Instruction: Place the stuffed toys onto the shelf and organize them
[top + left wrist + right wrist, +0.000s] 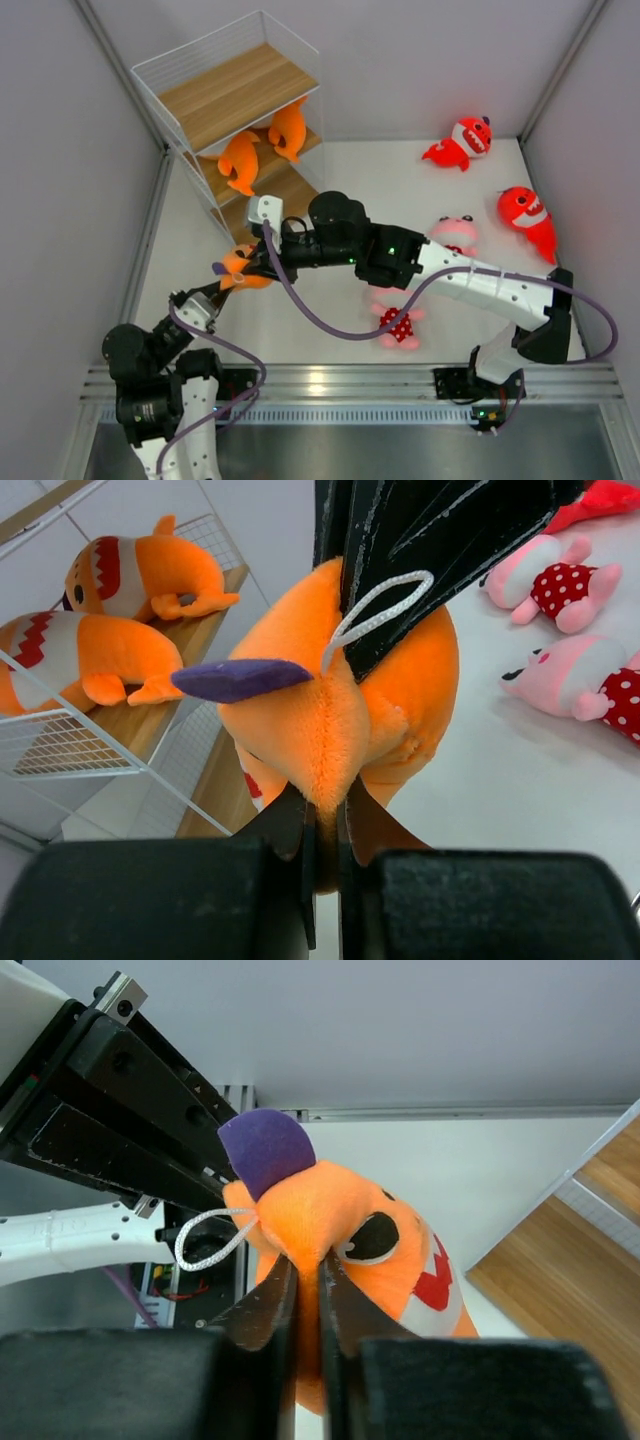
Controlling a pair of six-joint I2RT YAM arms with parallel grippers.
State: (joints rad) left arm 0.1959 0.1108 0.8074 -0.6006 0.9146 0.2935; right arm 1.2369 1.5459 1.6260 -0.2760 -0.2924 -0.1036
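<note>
Where the three-tier shelf of light wooden boards and white wire is set, the left gripper and the right gripper are both clamped, just in front of it, onto one orange plush shark. Two more orange plush sharks are kept on its middle board.

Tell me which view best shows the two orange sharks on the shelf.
The left wrist view: both orange sharks are close, mouths visible. The top view shows them small, from above. The right wrist view shows only shelf boards.
</note>
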